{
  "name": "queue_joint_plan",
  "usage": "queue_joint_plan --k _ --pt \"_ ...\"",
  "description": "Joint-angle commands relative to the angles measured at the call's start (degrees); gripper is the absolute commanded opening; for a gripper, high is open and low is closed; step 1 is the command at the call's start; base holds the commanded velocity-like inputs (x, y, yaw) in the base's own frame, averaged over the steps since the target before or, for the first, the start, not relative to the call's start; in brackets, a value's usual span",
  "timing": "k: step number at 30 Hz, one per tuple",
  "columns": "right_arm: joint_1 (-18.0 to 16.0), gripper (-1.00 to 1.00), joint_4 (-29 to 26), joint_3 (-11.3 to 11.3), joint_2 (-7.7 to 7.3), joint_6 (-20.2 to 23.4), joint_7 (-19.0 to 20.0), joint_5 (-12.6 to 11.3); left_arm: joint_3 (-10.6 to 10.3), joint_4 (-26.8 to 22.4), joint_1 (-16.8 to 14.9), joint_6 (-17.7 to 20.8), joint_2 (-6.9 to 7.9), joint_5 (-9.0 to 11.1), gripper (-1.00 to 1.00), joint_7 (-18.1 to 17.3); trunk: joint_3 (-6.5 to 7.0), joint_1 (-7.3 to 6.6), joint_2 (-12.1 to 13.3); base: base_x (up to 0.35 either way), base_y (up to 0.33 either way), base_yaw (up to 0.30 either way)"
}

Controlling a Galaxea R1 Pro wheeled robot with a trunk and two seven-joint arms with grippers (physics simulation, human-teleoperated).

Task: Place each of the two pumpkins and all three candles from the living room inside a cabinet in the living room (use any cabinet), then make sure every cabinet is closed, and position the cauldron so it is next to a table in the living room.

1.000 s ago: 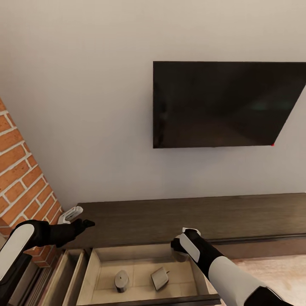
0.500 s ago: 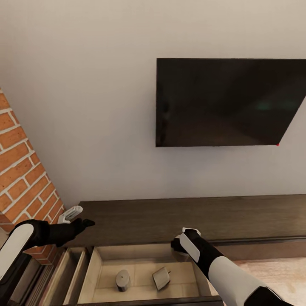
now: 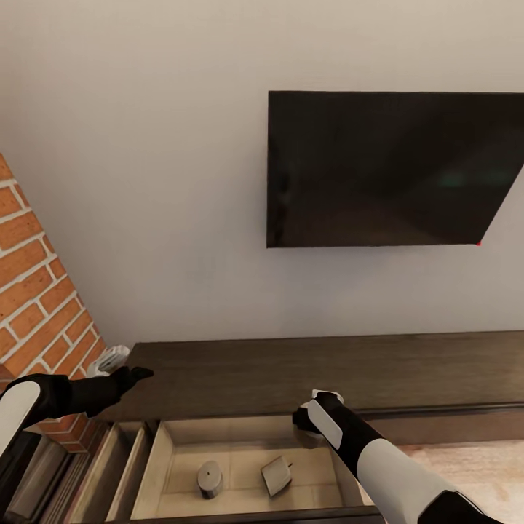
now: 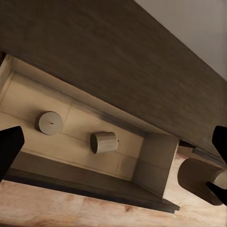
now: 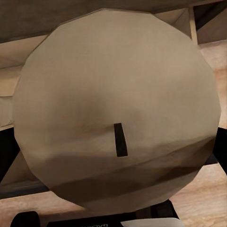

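Note:
The long dark-brown cabinet (image 3: 327,371) stands against the wall below the TV, with one drawer (image 3: 240,433) pulled out. Two beige candles lie inside it: one upright (image 3: 209,478) (image 4: 49,122), one on its side (image 3: 276,475) (image 4: 104,142). My right gripper (image 3: 306,423) hovers over the drawer's right back corner, shut on a third candle (image 5: 116,109), whose round top and dark wick face the right wrist camera. My left gripper (image 3: 137,374) is open above the cabinet's left end; its black fingers (image 4: 9,146) stand wide apart. The pumpkins, the cauldron and the table are out of view.
A black TV (image 3: 393,167) hangs on the pale wall. The brick fireplace (image 3: 36,291) rises at the left, close to my left arm. A narrower drawer (image 3: 120,466) left of the open one is also pulled out. Light wood floor (image 3: 473,466) shows at the lower right.
My left arm has drawn back a little to the left. The camera has shifted slightly, so the TV sits higher in the picture. The right gripper and its candle have stayed put.

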Motion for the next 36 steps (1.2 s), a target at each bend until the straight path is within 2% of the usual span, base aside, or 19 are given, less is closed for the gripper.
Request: queue_joint_plan --k 1,4,8,10,21,24,28,31,36 --pt "-0.06 -1.00 -0.09 0.43 -0.05 0.09 -0.50 -0.59 0.07 -0.05 -0.05 0.14 0.00 0.61 1.00 0.58 -0.25 0.23 -0.46 0.000 0.000 0.000" --pt "-0.06 -1.00 -0.09 0.43 -0.05 0.09 -0.50 -0.59 0.14 -0.05 -0.05 0.14 0.00 1.14 1.00 0.55 -0.79 0.89 -1.66 0.000 0.000 0.000" --pt "-0.06 -1.00 -0.09 0.43 -0.05 0.09 -0.50 -0.59 0.18 -0.10 -0.03 0.14 0.18 5.55 1.00 0.63 -1.50 1.77 -3.27 0.000 0.000 0.000" --pt "-0.06 -1.00 -0.09 0.43 -0.05 0.09 -0.50 -0.59 0.40 -0.11 -0.04 0.14 0.35 6.96 1.00 0.67 -1.86 2.21 -4.07 0.000 0.000 0.000" --pt "-0.06 -1.00 -0.09 0.46 -0.05 0.09 -0.50 -0.59 3.10 -0.07 0.04 0.14 0.61 8.04 1.00 0.68 -3.84 4.62 -8.48 0.000 0.000 0.000" --pt "-0.06 -1.00 -0.09 0.46 -0.05 0.09 -0.50 -0.59 3.53 -0.07 0.07 0.14 0.66 9.29 1.00 0.68 -4.38 5.28 -9.69 0.000 0.000 0.000" --pt "-0.06 -1.00 -0.09 0.43 -0.05 0.09 -0.50 -0.59 5.01 -0.07 0.22 0.16 0.88 12.55 1.00 0.68 -5.10 6.16 -11.29 0.000 0.000 0.000" --pt "-0.06 -1.00 -0.09 0.44 -0.05 0.09 -0.50 -0.59 6.53 -0.07 0.34 0.21 1.49 15.86 1.00 0.68 -5.63 6.82 -12.49 0.000 0.000 0.000" --pt "-0.06 -1.00 -0.04 0.43 -0.05 0.09 -0.50 -0.59 7.53 -0.05 1.28 0.23 2.94 21.68 1.00 0.68 -6.53 7.92 -14.50 0.000 0.000 0.000"
